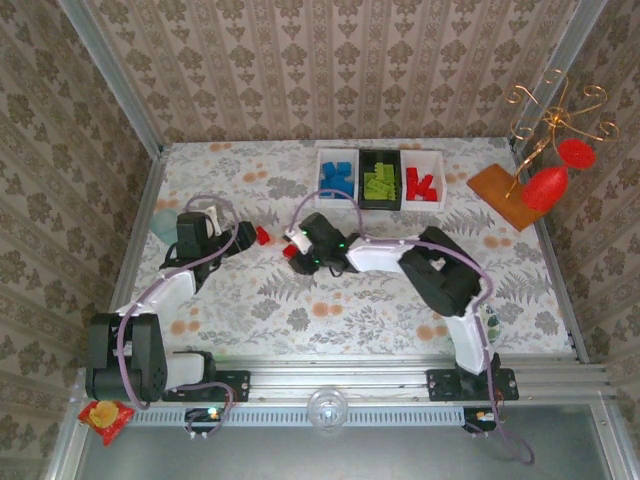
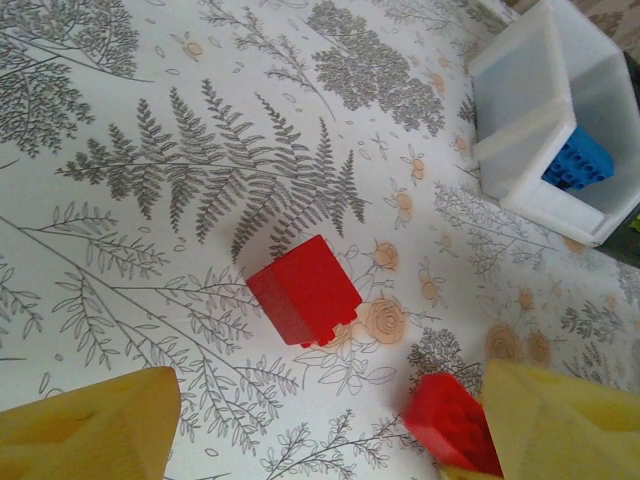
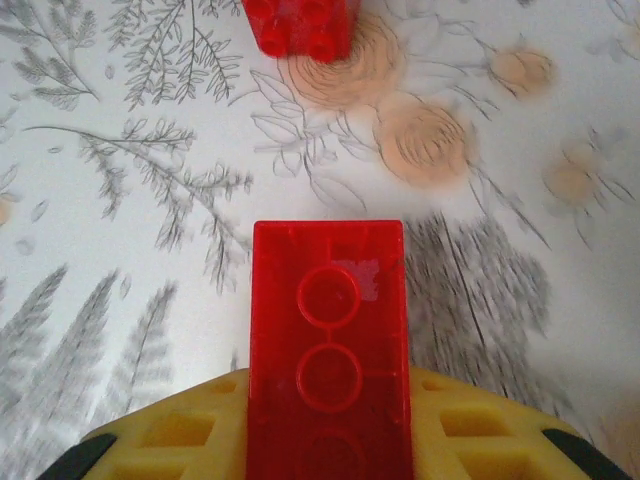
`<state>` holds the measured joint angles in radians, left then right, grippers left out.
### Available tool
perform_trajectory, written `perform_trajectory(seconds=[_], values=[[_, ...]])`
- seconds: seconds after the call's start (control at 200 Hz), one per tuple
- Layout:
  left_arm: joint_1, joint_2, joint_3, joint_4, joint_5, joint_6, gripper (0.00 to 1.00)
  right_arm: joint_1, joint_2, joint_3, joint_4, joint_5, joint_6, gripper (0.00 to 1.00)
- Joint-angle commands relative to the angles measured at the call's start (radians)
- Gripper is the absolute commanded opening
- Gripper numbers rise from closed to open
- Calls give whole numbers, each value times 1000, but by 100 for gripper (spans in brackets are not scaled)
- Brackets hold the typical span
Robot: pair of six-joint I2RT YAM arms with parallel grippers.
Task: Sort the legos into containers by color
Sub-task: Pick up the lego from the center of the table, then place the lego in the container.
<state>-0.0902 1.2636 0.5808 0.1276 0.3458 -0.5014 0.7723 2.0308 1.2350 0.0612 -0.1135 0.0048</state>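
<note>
My right gripper is shut on a long red lego, held flat just above the floral table and jutting past the yellow fingers. A square red lego lies on its side ahead of my left gripper, which is open. A second red lego shows right beside that gripper's right finger; whether they touch I cannot tell. At the back stand a white bin with blue legos, a black bin with lime green ones and a white bin with red ones.
An orange board with red ornaments on a gold wire stand sits at the back right. A pale teal cup lies by the left wall. Metal rails and papered walls close the table in.
</note>
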Motion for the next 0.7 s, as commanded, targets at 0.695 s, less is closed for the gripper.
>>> perform_trajectory(seconds=[0.695], values=[[-272, 58, 104, 132, 10, -62, 79, -653, -614, -332, 48, 30, 350, 28]])
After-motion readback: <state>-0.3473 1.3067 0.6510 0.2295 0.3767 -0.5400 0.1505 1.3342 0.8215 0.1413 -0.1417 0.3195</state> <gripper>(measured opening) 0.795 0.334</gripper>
